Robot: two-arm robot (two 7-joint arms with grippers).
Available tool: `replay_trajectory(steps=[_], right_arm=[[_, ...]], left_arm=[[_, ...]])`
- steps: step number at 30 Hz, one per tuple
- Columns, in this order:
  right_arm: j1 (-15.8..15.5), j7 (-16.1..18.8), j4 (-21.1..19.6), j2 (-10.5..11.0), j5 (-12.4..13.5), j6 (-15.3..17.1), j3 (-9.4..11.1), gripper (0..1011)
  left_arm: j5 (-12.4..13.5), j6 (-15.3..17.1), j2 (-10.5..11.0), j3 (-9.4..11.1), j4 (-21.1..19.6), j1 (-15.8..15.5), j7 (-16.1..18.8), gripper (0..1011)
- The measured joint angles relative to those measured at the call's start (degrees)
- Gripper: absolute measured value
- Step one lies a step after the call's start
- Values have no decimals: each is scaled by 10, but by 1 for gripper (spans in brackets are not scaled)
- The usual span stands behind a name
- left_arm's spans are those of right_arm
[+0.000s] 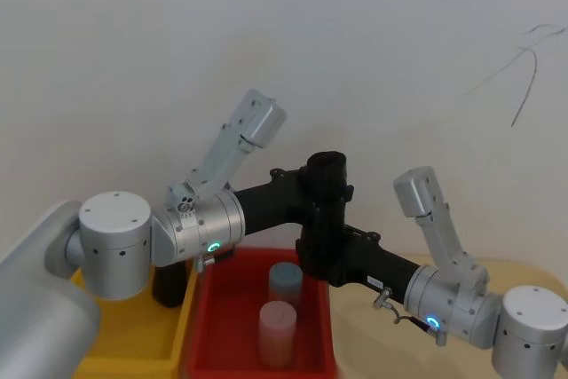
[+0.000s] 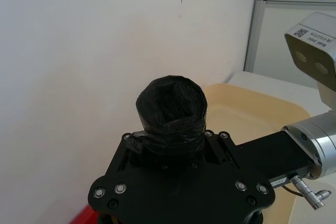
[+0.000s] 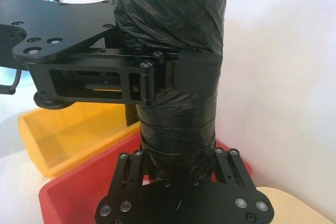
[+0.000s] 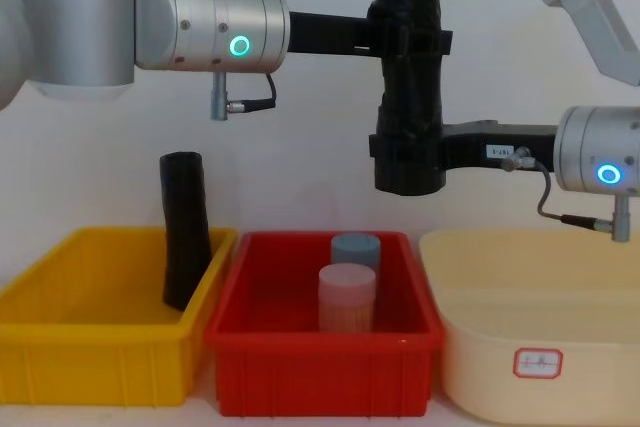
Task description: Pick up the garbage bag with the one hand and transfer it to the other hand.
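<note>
The garbage bag (image 4: 410, 97), a thick wrinkled black roll, stands upright in the air above the red bin (image 4: 320, 377). My left gripper (image 4: 410, 39), on the arm with the green-cyan ring, is shut around the roll's upper part. Lower down, my right gripper (image 4: 408, 152), on the arm with the blue ring, is shut around its bottom part. In the right wrist view the left gripper (image 3: 173, 72) clamps the bag (image 3: 178, 124) above my right gripper (image 3: 178, 166). The left wrist view looks down on the bag's top end (image 2: 170, 106).
Three bins stand in a row below: a yellow bin (image 4: 90, 367) holding a slim smooth black roll (image 4: 185, 232), the red bin with a grey-blue cylinder (image 4: 355, 247) and a pink cylinder (image 4: 347, 297), and a cream tub (image 4: 480, 367). A white wall is close behind.
</note>
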Motion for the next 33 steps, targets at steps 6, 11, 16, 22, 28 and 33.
replay_trajectory(steps=[6,11,16,22,28,33], right_arm=[[0,0,0,0,0,0,0,559],[0,0,0,0,0,0,0,559],[0,1,0,0,0,-1,0,559],[-1,6,-1,2,4,-2,0,557],[-4,13,-6,6,10,-4,0,559],[-6,17,-9,9,13,-8,-1,559]], left_arm=[[0,0,0,0,0,0,0,392],[0,0,0,0,0,0,0,392],[0,0,0,0,0,0,0,392],[0,0,0,0,0,0,0,407],[0,0,0,0,0,0,0,581],[0,0,0,0,0,0,0,752]])
